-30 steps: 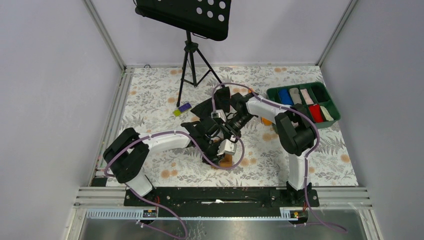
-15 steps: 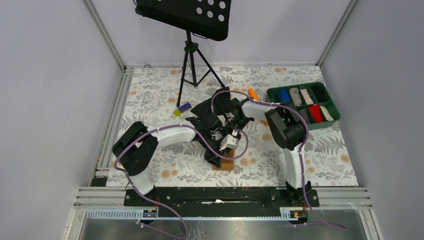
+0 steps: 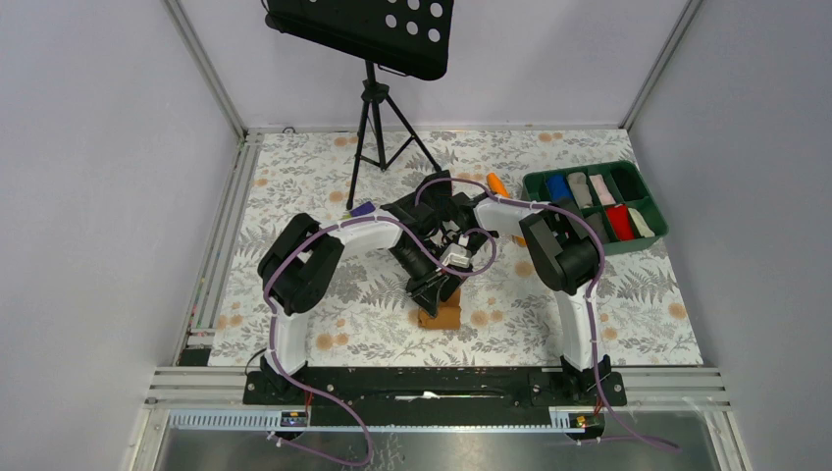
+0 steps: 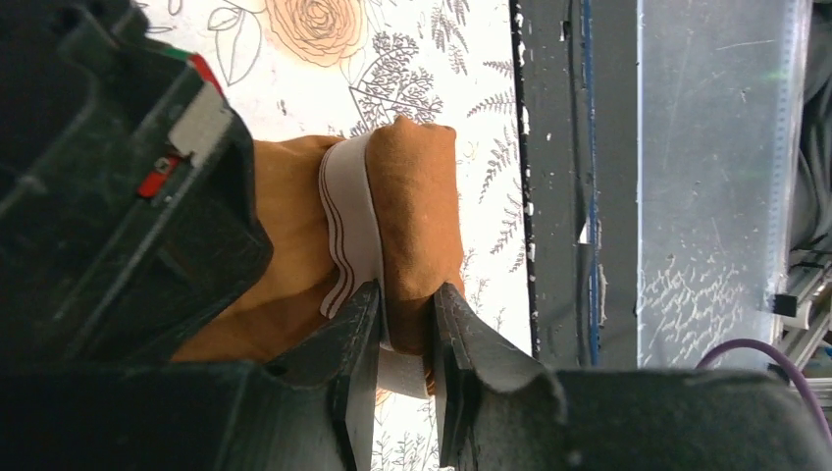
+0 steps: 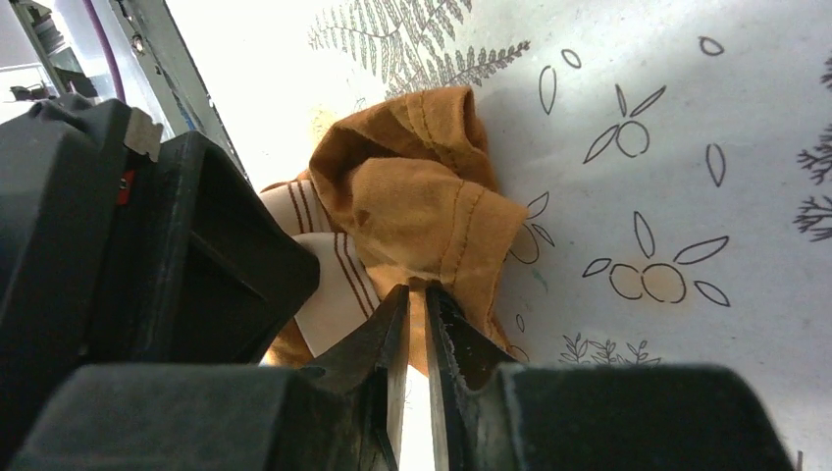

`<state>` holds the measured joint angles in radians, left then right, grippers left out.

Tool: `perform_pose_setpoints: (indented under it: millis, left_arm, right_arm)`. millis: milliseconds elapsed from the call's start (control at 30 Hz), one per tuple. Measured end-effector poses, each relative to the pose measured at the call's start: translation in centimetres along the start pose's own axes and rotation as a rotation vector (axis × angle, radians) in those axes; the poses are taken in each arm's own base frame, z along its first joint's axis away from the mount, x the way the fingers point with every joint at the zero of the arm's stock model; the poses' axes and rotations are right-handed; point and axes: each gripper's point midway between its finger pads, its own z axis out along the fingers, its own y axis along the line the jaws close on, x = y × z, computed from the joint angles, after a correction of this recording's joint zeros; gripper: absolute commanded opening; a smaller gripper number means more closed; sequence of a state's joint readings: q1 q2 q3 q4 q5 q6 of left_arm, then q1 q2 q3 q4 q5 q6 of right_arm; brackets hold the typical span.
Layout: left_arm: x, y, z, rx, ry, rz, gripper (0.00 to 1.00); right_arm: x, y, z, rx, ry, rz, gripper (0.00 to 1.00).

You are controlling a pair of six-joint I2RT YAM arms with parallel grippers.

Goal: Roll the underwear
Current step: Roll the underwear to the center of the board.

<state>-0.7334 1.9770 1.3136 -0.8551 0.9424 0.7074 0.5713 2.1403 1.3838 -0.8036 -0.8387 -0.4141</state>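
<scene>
The underwear [image 3: 441, 311] is a caramel-brown bundle with a pale striped waistband, lying on the floral cloth near the table's middle. Both grippers crowd together just behind it in the top view. In the left wrist view my left gripper [image 4: 407, 316] is shut on a thick fold of the underwear [image 4: 424, 211] beside the waistband [image 4: 351, 231]. In the right wrist view my right gripper [image 5: 413, 297] is pinched on a thin edge of the underwear [image 5: 417, 201]. The other gripper's black body fills the left of each wrist view.
A green divided tray [image 3: 655, 212] of rolled garments stands at the right. A bright orange cylinder [image 3: 497, 183] lies behind the arms by a black garment [image 3: 404, 210]. A tripod [image 3: 372, 128] stands at the back, with small purple and yellow pieces [image 3: 357, 212] near it.
My left arm's elbow has swung up and inward toward the table's middle. My right arm lowered its gripper toward the table. More of the brown underwear now shows in front of the grippers.
</scene>
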Motion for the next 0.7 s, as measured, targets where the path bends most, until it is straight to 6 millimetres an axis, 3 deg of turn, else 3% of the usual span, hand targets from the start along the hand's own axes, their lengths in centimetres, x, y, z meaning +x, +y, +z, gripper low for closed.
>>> perform_pose_setpoints:
  millis: [533,700]
  left_arm:
    - [0.4,-3.1,-0.2,0.095,-0.031,-0.054,0.0]
    - [1.7,-2.5,0.8,0.139,0.0,-0.093,0.0]
  right_arm:
    - [0.1,-0.1,0.1,0.002,0.0,0.011,0.2]
    - [0.1,-0.1,0.1,0.006,0.001,0.031,0.2]
